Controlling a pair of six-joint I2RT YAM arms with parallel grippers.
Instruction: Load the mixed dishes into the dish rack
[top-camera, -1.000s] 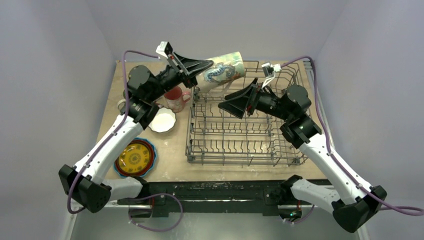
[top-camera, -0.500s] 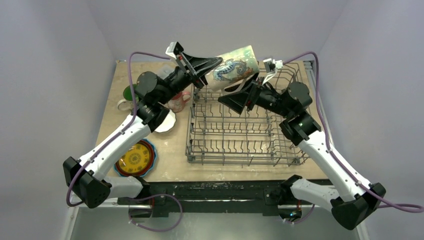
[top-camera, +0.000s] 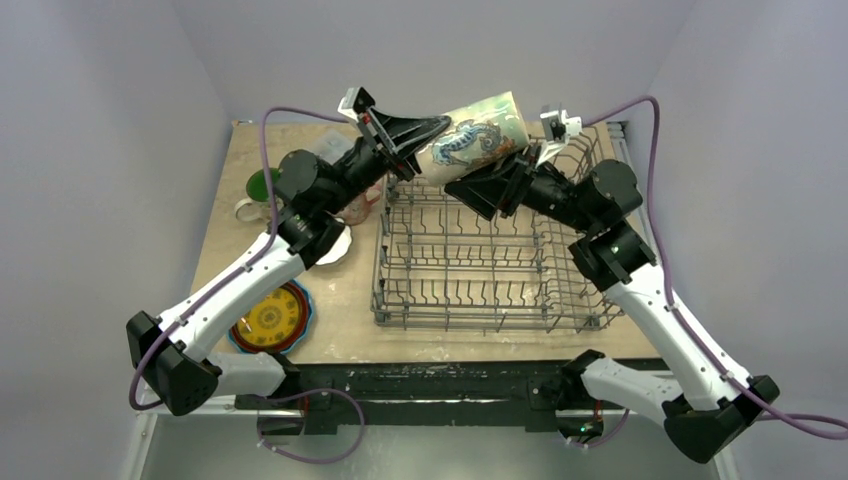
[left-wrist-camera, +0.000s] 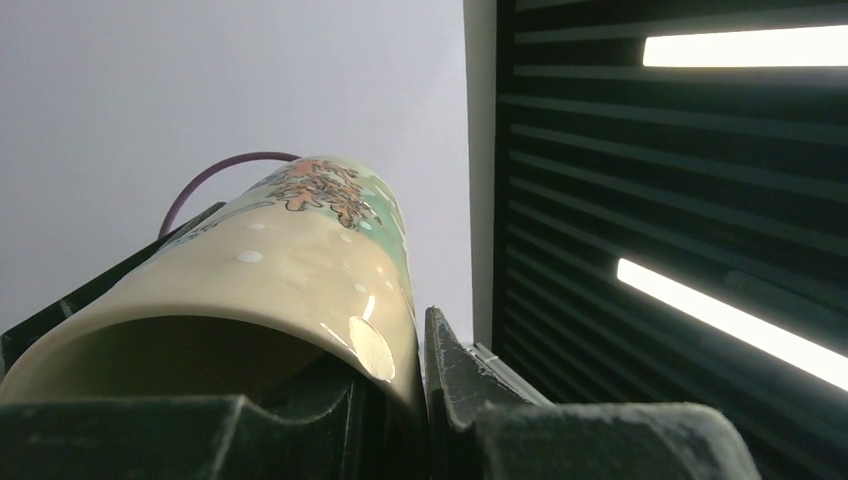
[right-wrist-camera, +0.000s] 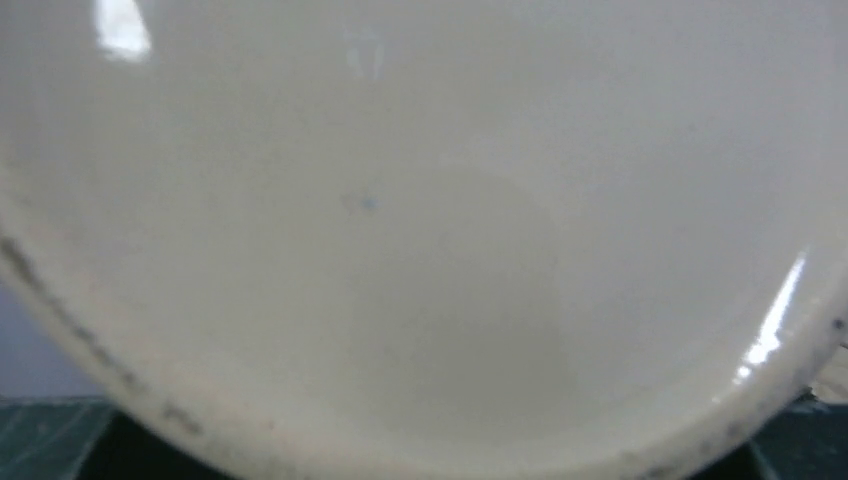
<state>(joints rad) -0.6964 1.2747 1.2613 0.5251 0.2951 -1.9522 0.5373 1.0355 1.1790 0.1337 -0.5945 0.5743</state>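
Dish rack (top-camera: 460, 322) sits on the table's right half. Left gripper (top-camera: 428, 148) pinches the cream mug (top-camera: 475, 140) by its rim wall, one finger inside and one outside. The mug lies sideways in the air over the rack's far edge. Right gripper (top-camera: 497, 178) is at the mug's base end; cannot tell whether it is clamped. Yellow-patterned plate (top-camera: 268, 318) lies on the table, near left.

Soft, even light fills the top view. At 2 o'clock in the left wrist view, light strips (left-wrist-camera: 745, 45) glare; the right wrist sees the cream mug (right-wrist-camera: 400, 220) blurred.
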